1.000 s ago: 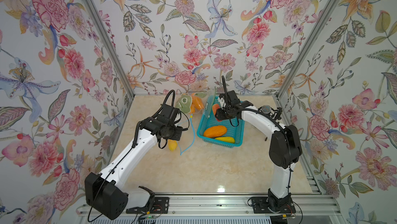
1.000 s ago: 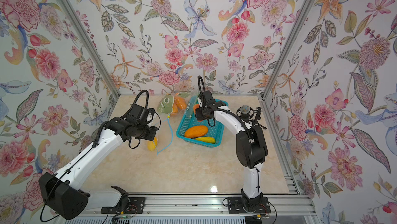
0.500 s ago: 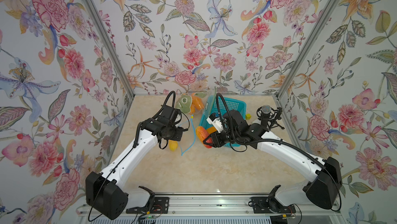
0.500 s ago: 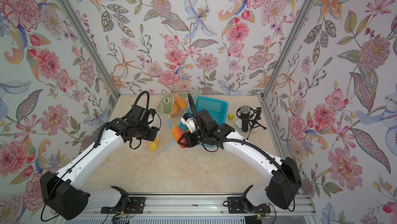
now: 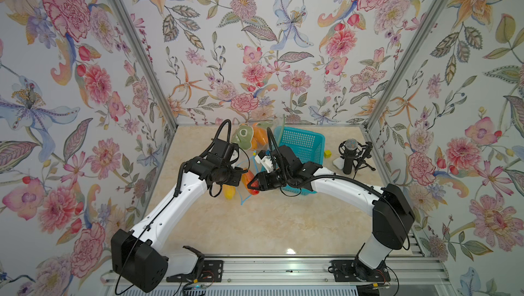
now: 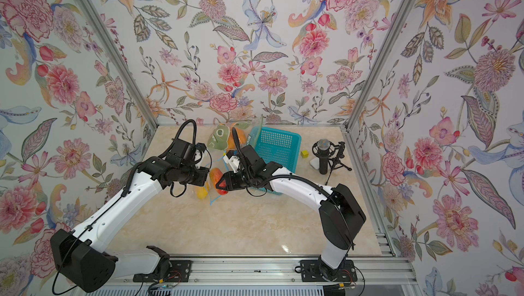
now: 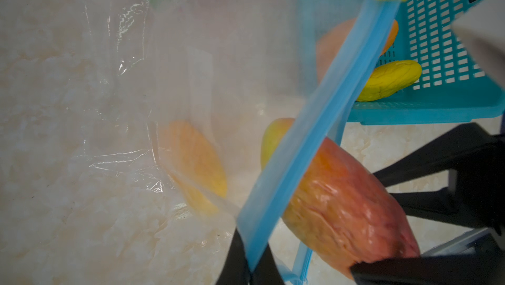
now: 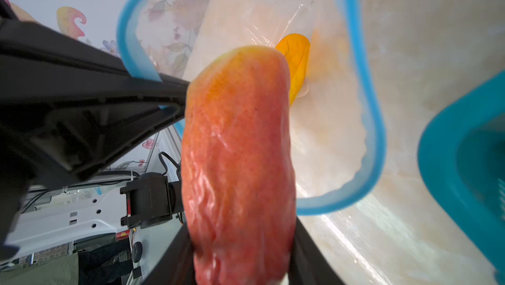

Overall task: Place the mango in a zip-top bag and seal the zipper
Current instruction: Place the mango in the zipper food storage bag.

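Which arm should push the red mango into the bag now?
Right. The right gripper already holds the mango, its tip at the open mouth of the bag. The left gripper is pinching the blue rim, so it probably should just hold.

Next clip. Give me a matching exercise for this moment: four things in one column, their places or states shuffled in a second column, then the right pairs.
Things
1. red-orange mango
2. zip-top bag
3. wrinkled yellow fruit
4. microphone

Places or states
a. lying in the blue basket
b. gripped by the right hand
c. standing on the table, apart from the basket
d. zipper edge pinched by the left hand

Pairs: 1-b, 2-d, 3-a, 4-c
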